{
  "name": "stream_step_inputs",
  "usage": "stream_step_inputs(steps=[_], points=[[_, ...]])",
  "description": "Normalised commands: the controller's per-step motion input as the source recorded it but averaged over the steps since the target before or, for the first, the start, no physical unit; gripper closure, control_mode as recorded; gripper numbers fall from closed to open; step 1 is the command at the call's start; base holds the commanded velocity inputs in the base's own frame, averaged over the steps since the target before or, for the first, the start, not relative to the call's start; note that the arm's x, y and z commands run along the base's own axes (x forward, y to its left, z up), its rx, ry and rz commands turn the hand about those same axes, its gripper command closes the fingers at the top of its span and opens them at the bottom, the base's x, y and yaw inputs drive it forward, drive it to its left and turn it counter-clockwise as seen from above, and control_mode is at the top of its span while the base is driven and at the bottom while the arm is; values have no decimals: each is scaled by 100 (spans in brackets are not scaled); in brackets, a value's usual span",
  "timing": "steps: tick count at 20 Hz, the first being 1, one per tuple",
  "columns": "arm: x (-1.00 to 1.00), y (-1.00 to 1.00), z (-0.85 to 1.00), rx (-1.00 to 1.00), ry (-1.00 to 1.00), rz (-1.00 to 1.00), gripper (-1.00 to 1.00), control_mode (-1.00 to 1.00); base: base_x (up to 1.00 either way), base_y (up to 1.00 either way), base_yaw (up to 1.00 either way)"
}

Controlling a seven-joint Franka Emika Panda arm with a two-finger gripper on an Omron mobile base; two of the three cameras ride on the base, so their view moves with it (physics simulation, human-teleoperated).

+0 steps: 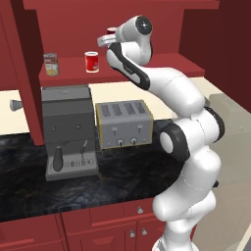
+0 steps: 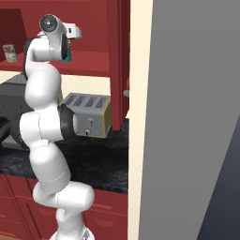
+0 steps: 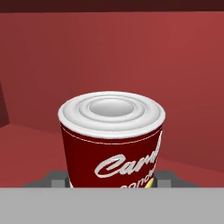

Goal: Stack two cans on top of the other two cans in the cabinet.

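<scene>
in the hand view a dark red can [image 3: 111,140] with a white cursive label and a pale ringed lid stands upright at the centre of the frame, just above the bottom, with the hand's [image 3: 111,180] grey fingers [image 3: 54,178] pressed in against its lower sides, so the hand is pinching this can; behind it rise the red back wall and shelf floor of the cabinet [image 3: 183,65]. in the left base view the white arm climbs from the lower right to the upper middle of the frame, where the hand [image 1: 105,40] reaches into the cabinet [image 1: 73,17] above its inner shelf [image 1: 162,66]. on that shelf, left of the arm, a bright red can [image 1: 91,62] stands upright, and further left a tan-labelled can [image 1: 51,64] stands near the cabinet's side panel, the two well apart. below them a grey coffee machine [image 1: 67,132] and a silver toaster [image 1: 123,123] sit side by side on the dark surface [image 1: 29,186]. in the right base view the tan-labelled can [image 2: 9,53] shows at the upper left edge, and a sliver of a teal can [image 2: 68,57] peeks from behind the arm's wrist
</scene>
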Motion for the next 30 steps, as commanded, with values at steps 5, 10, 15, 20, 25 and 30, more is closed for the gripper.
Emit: stream_step_inputs(steps=[5,10,15,20,25,30], points=[[-3,-1,7,0,0,-6,100,-100,0,0,0],[-2,1,1,0,0,-6,100,-100,0,0,0],[-8,1,0,1,0,-7,100,-100,0,0,0],[-9,0,0,2,0,-8,100,-100,0,0,0],[-3,4,0,4,1,-6,100,-100,0,0,0],[0,4,-1,3,4,-5,100,-100,0,0,0]])
